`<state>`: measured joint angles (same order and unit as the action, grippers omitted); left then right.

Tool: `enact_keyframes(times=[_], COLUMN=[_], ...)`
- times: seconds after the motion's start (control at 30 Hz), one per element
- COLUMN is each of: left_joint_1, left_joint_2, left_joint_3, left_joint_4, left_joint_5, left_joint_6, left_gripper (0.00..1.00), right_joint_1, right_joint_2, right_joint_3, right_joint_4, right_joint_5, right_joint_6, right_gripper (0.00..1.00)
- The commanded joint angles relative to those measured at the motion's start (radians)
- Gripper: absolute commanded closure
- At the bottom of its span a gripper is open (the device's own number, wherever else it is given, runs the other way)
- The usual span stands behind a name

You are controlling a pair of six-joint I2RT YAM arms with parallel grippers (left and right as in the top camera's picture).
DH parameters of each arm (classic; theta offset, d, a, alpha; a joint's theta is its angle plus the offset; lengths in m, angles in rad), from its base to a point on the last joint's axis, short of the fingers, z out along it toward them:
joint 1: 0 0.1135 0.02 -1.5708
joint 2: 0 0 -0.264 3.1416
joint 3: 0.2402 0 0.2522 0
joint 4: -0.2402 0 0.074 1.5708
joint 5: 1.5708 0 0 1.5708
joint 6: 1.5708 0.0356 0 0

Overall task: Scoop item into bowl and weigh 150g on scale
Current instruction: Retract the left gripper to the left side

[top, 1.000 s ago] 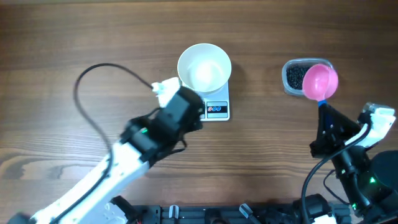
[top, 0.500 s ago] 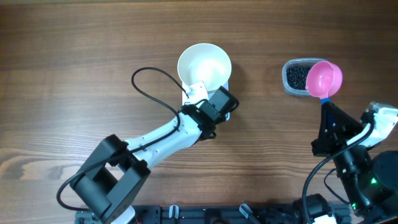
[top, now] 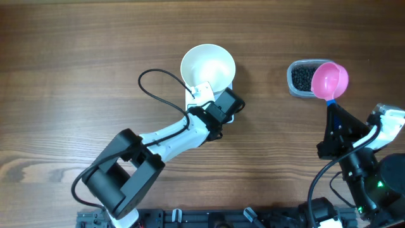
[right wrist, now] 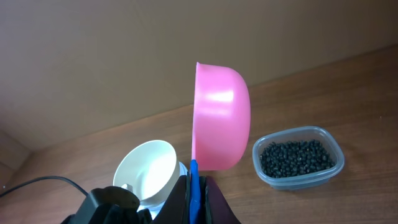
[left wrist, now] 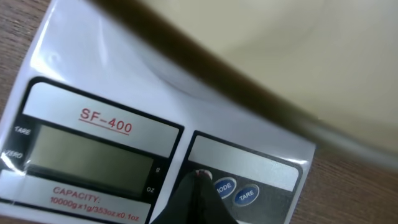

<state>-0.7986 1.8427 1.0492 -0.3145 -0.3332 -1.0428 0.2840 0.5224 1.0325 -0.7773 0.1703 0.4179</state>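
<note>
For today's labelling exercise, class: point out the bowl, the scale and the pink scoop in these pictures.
bowl [top: 207, 68], overhead view, bare inner wall.
scale [left wrist: 90, 155], left wrist view, grey display.
pink scoop [right wrist: 222, 118], right wrist view, outside of cup.

You have one white bowl [top: 207, 68], one scale [left wrist: 93, 74] with one display [left wrist: 87, 155] and two round blue buttons [left wrist: 247, 195], one clear tub [right wrist: 258, 168] and one pink scoop [right wrist: 221, 118]. The black grains [right wrist: 295, 158] are too many for you to count. You see two claws, the left claw [left wrist: 200, 180] and the right claw [right wrist: 196, 186], plus two looping black cables [top: 140, 85] and one wooden worktop [top: 76, 38].
</note>
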Motion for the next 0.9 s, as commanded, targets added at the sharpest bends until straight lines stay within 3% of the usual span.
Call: enact_keyframes(times=[0.0, 0.27, 0.43, 0.47, 0.53, 0.63, 0.73, 0.8, 0.83, 0.87], left_joint_1=[-0.002, -0.003, -0.003, -0.003, 0.000, 0.000, 0.000, 0.000, 0.000, 0.004], left_joint_2=[0.055, 0.051, -0.227, -0.296, -0.464, -0.642, -0.731, -0.747, -0.755, -0.771], left_joint_3=[0.004, 0.004, 0.004, 0.004, 0.004, 0.004, 0.004, 0.004, 0.004, 0.005], left_joint_4=[0.020, 0.008, -0.058, -0.086, -0.158, -0.246, -0.415, -0.491, -0.503, -0.483], left_joint_5=[-0.027, -0.022, 0.148, 0.147, 0.091, -0.129, -0.392, -0.401, -0.401, -0.370], left_joint_6=[-0.013, -0.009, 0.119, 0.123, 0.125, 0.244, 0.296, 0.298, 0.349, 0.550], left_gripper=[0.96, 0.96, 0.94, 0.91, 0.73, 0.00, 0.00, 0.00, 0.00, 0.00], right_joint_1=[-0.003, -0.003, -0.003, -0.003, -0.003, -0.003, -0.003, -0.003, -0.003, -0.003], right_joint_2=[-0.002, -0.002, -0.002, -0.002, -0.001, 0.004, 0.009, 0.021, 0.031, 0.049], right_joint_3=[0.014, 0.014, 0.014, 0.014, 0.013, 0.013, 0.006, 0.006, 0.006, 0.006], right_joint_4=[0.005, 0.005, -0.003, -0.007, -0.033, -0.059, -0.059, -0.058, -0.056, -0.053], right_joint_5=[0.025, 0.026, 0.025, 0.025, 0.025, 0.025, 0.016, 0.017, 0.016, 0.013], right_joint_6=[0.001, 0.001, 0.004, 0.004, 0.004, 0.037, 0.062, 0.082, 0.083, 0.083], right_gripper=[0.96, 0.96, 0.96, 0.96, 0.96, 0.96, 0.96, 0.96, 0.96, 0.95])
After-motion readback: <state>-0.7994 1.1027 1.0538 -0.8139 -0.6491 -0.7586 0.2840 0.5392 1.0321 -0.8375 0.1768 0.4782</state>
